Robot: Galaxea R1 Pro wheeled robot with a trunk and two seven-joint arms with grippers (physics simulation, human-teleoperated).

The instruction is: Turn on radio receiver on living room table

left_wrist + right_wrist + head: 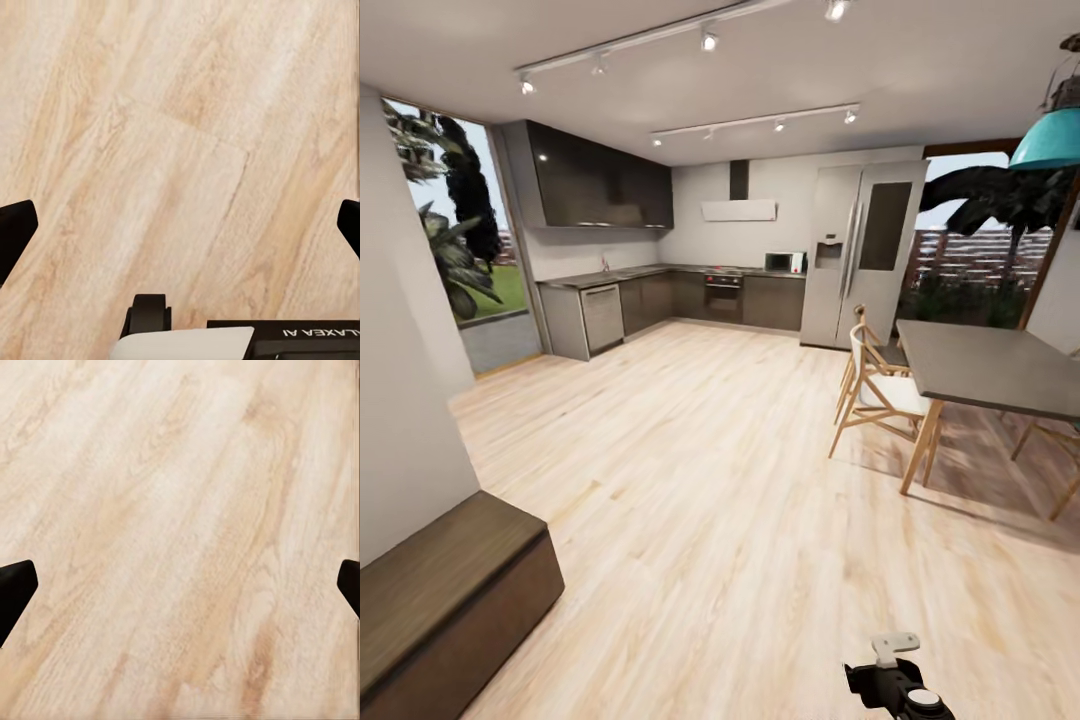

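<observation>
While I am on my way and carry nothing, both my hands hang low over the light wood floor. In the left wrist view the left hand has its two dark fingertips standing wide apart at the edges, with only planks between them. In the right wrist view the right hand is spread just as wide and also empty.

At the bottom of the head view a black part of my arm shows. Near my left side stands a low dark wooden bench against the wall. Further on my right is the dark dining table with wooden chairs. At the far end are the dark kitchen cabinets and the tall fridge.

The radio receiver is nowhere before me, nor is its glossy grey desk or a sofa; I face the kitchen area. I judge that the good way now is to turn the base slowly, away from the kitchen, until the living room comes into sight. I should keep both arms tucked in, so they pass well apart from the bench and the chairs. Only then it makes sense to drive closer.
</observation>
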